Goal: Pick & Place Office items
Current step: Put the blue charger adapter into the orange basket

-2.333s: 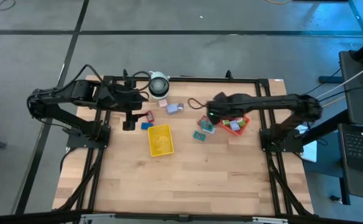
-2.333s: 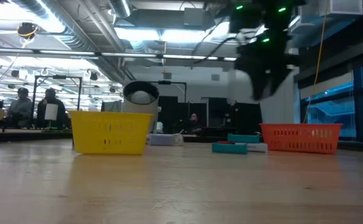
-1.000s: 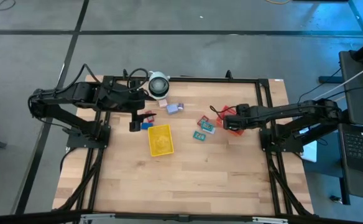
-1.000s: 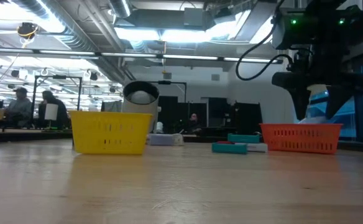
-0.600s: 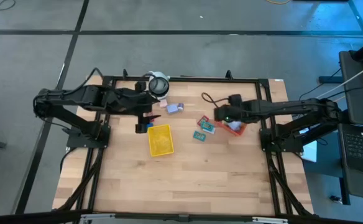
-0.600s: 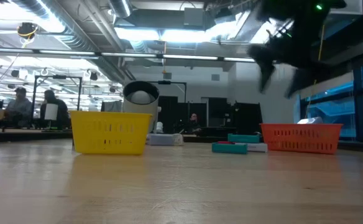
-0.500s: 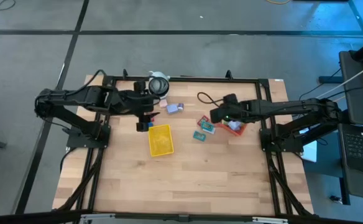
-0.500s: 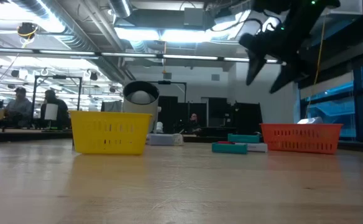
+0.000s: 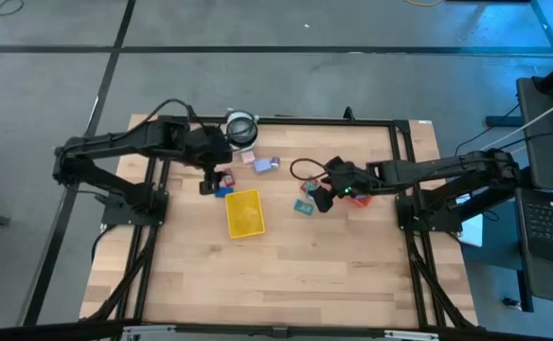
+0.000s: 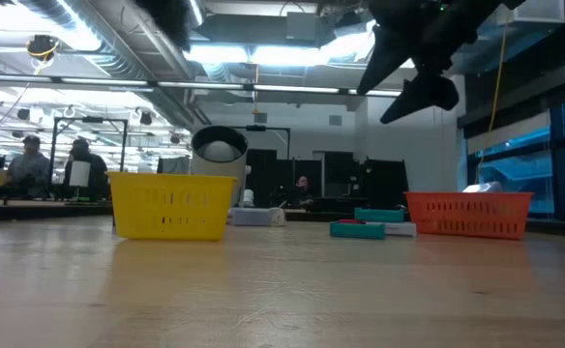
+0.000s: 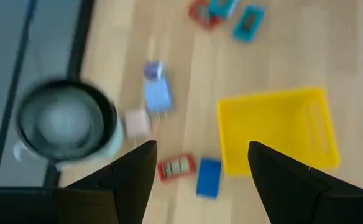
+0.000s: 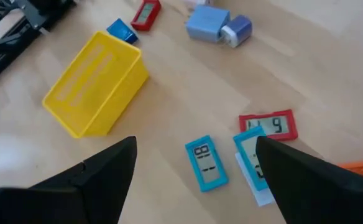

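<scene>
1. Left gripper [image 11: 197, 163]: fingers part open, empty, above a red block [image 11: 176, 167] and a blue block [image 11: 209, 178] lying beside the yellow tray [image 11: 278, 127].
2. Right gripper [image 12: 194, 163]: fingers spread wide, empty, over a teal digital timer.
3. More digital timers near the orange tray [image 10: 469, 214].

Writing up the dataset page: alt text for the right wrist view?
Right gripper, open and empty, hovers above a teal digital timer on the wooden table. A red digital timer lies nearby, a yellow tray farther off.
</scene>
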Tool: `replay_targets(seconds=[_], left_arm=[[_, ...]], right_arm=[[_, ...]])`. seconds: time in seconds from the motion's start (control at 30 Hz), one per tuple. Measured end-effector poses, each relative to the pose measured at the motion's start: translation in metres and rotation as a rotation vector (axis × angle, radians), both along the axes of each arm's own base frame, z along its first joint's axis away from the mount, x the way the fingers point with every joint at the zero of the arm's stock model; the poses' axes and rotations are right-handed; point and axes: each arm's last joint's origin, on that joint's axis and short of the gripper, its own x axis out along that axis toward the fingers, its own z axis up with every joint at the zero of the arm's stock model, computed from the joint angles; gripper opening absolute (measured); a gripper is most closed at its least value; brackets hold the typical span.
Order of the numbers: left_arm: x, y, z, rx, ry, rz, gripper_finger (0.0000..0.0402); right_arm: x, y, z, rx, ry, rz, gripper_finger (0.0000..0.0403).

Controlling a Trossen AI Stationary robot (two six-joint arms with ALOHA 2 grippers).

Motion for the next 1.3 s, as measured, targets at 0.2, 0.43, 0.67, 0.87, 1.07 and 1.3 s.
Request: replay_targets(seconds=[0.2, 0.43, 0.67, 0.87, 1.07, 1.3], left_arm=[[-0.028, 0.017, -0.058, -0.075, 0.377, 0.115, 0.0251], [-0.047, 0.049, -0.096, -0.351, 0.398, 0.301, 0.0251], [-0.039, 0.069, -0.068, -0.390, -0.099, 0.219, 0.0251], [-0.025, 0.038, -0.049, -0.233, -0.241, 0.063, 0.0251], [-0.002, -0.020, -0.060, 0.172, -0.100, -0.006, 0.0238], [0.037, -0.054, -0.113, 0.549, 0.025, -0.063, 0.0205]], right_arm=[[-0.001, 0.012, 0.000, 0.038, -0.008, 0.024, 0.0333], [-0.003, 0.027, 0.000, 0.059, -0.005, 0.086, 0.0333], [-0.004, 0.037, 0.000, 0.053, -0.007, 0.116, 0.0333], [-0.005, 0.039, 0.000, 0.045, -0.009, 0.117, 0.0333], [-0.004, 0.041, 0.001, -0.013, -0.022, 0.126, 0.0333], [-0.004, 0.041, 0.001, -0.015, -0.018, 0.144, 0.0333]])
